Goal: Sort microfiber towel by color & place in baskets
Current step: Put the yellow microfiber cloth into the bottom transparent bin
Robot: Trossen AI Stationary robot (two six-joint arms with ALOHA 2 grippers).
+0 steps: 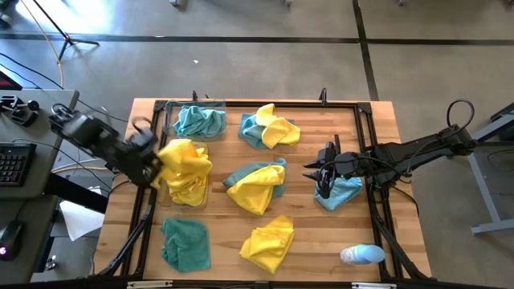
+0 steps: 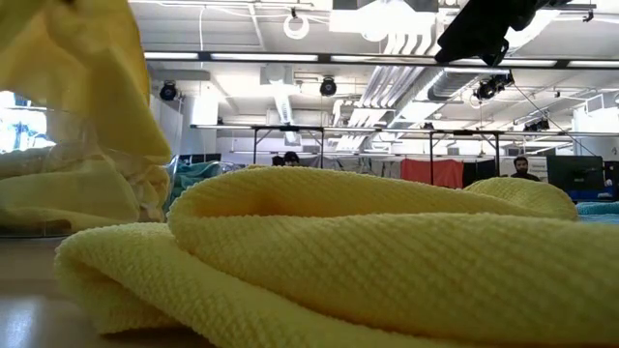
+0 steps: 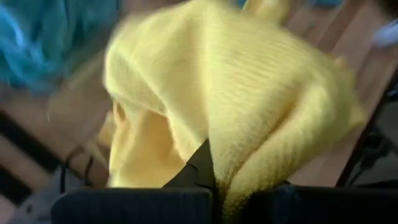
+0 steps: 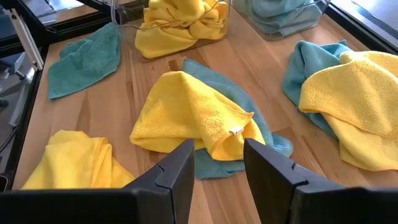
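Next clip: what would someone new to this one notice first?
The left end effector is shut on a bright yellow towel, carrying it over the clear basket of yellow towels at the table's left. Loose yellow and teal towels lie scattered over the wooden table. The right end effector hangs open over a teal towel on the right.

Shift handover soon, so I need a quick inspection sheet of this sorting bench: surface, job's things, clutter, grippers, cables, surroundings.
Surface: wooden table, black frame rails.
Job's things: yellow bin and teal bin hold towels; loose piles mid-table, far edge; single teal and yellow near edge.
Clutter: pale-blue object.
Grippers: left gripper shut on yellow towel over yellow bin; right gripper above teal towel, jaws apart.
Cables: along right rail.
Surroundings: keyboard, people in the low view.
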